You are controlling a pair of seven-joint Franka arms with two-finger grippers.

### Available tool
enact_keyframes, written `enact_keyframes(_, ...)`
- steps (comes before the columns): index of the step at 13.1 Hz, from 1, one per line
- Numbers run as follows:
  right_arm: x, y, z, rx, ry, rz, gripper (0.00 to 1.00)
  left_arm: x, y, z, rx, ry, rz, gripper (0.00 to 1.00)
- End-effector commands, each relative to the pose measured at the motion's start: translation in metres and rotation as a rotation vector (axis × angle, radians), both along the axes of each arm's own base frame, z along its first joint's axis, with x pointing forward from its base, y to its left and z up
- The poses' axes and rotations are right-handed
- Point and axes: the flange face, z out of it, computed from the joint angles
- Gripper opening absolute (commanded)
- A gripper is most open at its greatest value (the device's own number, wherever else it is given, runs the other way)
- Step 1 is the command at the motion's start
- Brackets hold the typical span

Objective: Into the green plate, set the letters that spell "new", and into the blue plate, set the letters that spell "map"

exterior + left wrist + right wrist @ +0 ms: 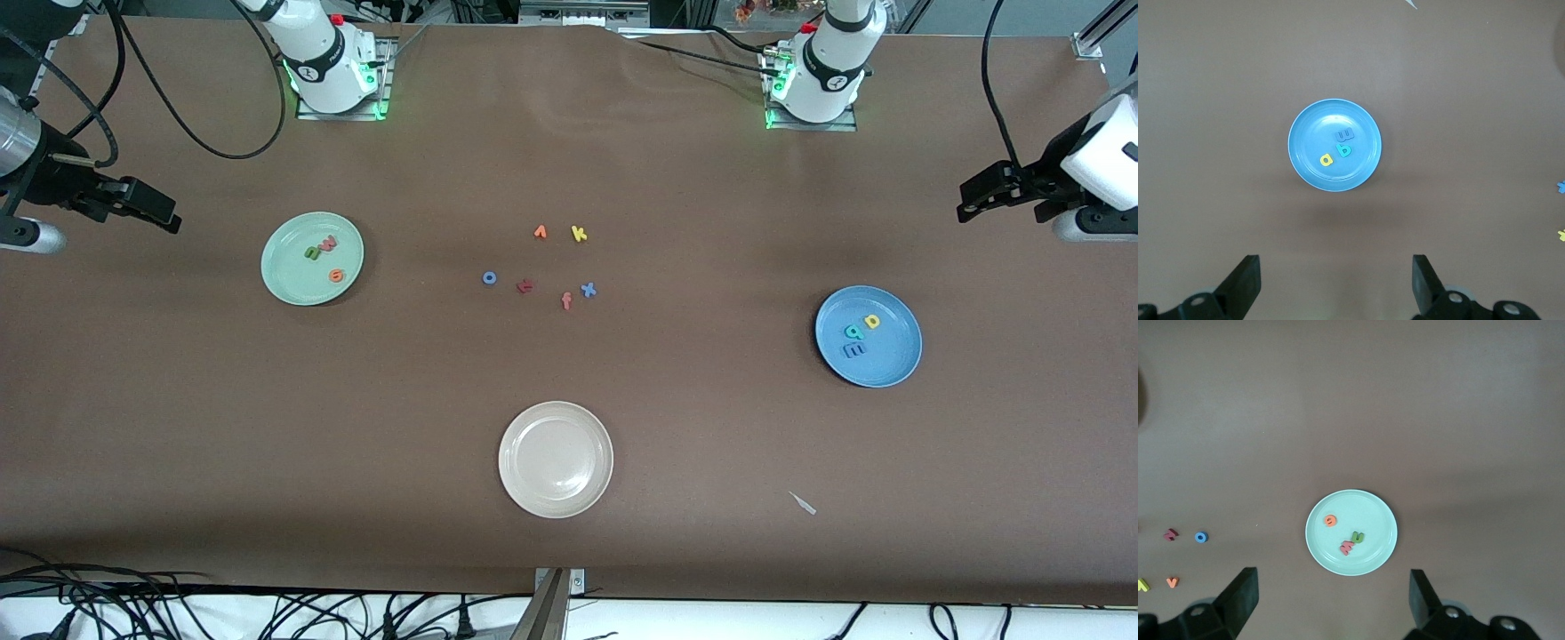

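Observation:
The green plate (289,271) (1371,513) holds a green "n" (313,253) (1357,537), a pinkish-red "w" (328,242) (1347,547) and an orange "e" (335,276) (1331,520). On the blue plate (889,356) (1311,133) lie a yellow "a" (873,321) (1326,159), a teal "p" (853,332) (1345,149) and a blue "m" (853,349) (1344,135). My right gripper (167,218) (1331,597) hangs open and empty over bare table at the right arm's end. My left gripper (969,203) (1336,280) hangs open and empty at the left arm's end.
Loose letters lie mid-table: an orange one (540,232), yellow "k" (579,234), blue ring (489,278), dark red letter (525,285), salmon "f" (566,301), blue "x" (588,289). A cream plate (533,498) sits nearer the camera, a white scrap (803,503) beside it.

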Motion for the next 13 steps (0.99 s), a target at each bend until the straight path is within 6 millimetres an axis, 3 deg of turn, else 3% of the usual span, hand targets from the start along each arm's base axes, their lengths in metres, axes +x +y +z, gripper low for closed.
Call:
enact_keyframes(1,-0.004,-0.0006,0.002,0.002,-0.002,-0.011,1.0,-0.0021,0.001,0.0062,-0.029,-0.015,-0.018,1.0)
enact_keyframes(13,-0.0041,-0.0006,0.0013,0.002,-0.001,-0.013,1.0,-0.0026,-0.0054,0.0029,-0.026,-0.01,-0.03,1.0)
